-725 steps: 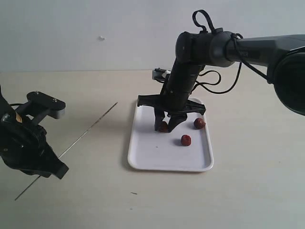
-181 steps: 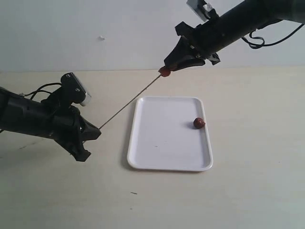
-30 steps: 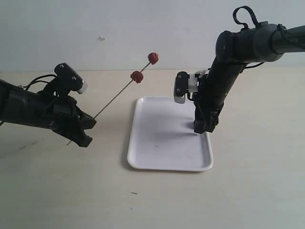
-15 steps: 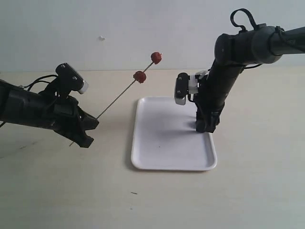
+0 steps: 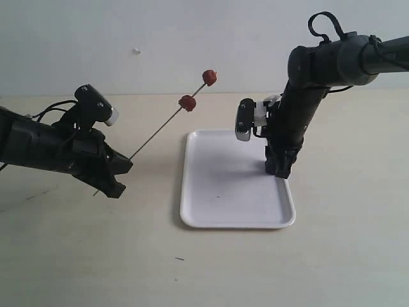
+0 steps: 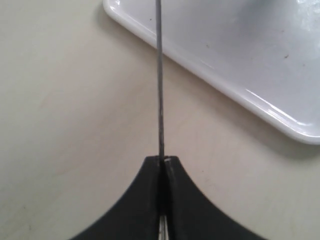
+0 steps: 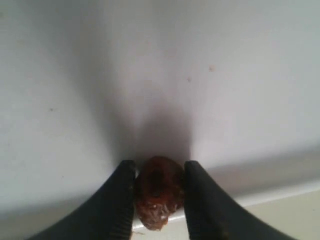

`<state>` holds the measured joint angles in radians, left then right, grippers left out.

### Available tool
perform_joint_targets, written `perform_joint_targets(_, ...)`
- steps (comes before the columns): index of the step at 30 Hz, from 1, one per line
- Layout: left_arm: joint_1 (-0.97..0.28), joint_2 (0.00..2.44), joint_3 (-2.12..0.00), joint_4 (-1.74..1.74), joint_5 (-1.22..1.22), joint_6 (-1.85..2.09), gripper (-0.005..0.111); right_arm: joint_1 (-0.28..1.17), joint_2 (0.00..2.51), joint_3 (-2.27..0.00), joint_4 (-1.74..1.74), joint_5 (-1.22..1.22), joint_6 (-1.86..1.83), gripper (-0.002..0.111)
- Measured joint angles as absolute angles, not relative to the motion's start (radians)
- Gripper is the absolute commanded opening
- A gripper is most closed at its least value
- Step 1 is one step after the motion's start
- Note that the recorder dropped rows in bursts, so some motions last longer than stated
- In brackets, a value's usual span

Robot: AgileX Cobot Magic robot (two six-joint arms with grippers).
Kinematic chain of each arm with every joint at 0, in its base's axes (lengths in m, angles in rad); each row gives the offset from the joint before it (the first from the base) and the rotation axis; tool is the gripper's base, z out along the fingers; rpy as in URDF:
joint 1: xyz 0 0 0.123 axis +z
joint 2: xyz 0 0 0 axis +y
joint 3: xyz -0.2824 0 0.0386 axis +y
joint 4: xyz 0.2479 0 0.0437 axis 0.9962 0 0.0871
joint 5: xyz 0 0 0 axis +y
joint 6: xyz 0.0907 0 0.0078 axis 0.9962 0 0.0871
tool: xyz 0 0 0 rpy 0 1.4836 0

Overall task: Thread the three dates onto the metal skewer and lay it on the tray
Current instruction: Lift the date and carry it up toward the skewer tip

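A pale bench [image 5: 192, 268] carries a flat white tray [image 5: 223, 192] with rounded corners. At the left of the exterior view, the left fingers [image 5: 118, 169] are clamped on a thin metal skewer [image 5: 156, 131] near its lower end. In the left wrist view the two black fingers [image 6: 147, 185] press together with no gap, and the rod [image 6: 159, 90] comes straight out from between them. The skewer slants up and to the right through the air, touching neither bench nor tray. Two red-brown fruits are threaded on its upper part: an upper date [image 5: 209, 77] at or very near the tip, and a lower date [image 5: 186, 102] a little way down, apart from the first. At the right, the arm reaches steeply down, and the right fingers [image 5: 279, 167] are at the tray's right-hand rim. In the right wrist view these fingers [image 7: 117, 200] are closed only as far as the third date [image 7: 157, 192], which sits pinched between them and touches both. It is just beside the tray's raised rim [image 7: 260, 192]. Whether it rests on the tray floor or hangs just above it cannot be told.
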<state>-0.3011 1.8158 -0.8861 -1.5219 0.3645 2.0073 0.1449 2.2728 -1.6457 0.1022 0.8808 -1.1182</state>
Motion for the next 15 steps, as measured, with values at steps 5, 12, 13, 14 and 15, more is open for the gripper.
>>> perform_joint_targets(5,-0.301,1.816,-0.886,-1.522,0.365,2.007,0.0,0.145,2.273,-1.646,0.102,0.883,-1.087,0.029)
perform_joint_targets(12,-0.301,1.816,-0.886,-1.522,0.365,1.987,0.0,0.145,2.273,-1.684,0.117,0.88,-0.854,0.029)
perform_joint_targets(13,-0.301,1.816,-0.886,-1.522,0.365,1.977,0.0,0.145,2.273,-1.703,0.119,0.878,-0.795,0.029)
perform_joint_targets(14,-0.301,1.816,-0.886,-1.522,0.365,1.97,0.0,0.145,2.273,-1.723,0.124,0.878,-0.737,0.029)
perform_joint_targets(15,-0.301,1.816,-0.886,-1.522,0.365,1.963,0.0,0.145,2.273,-1.739,0.134,0.878,-0.693,0.029)
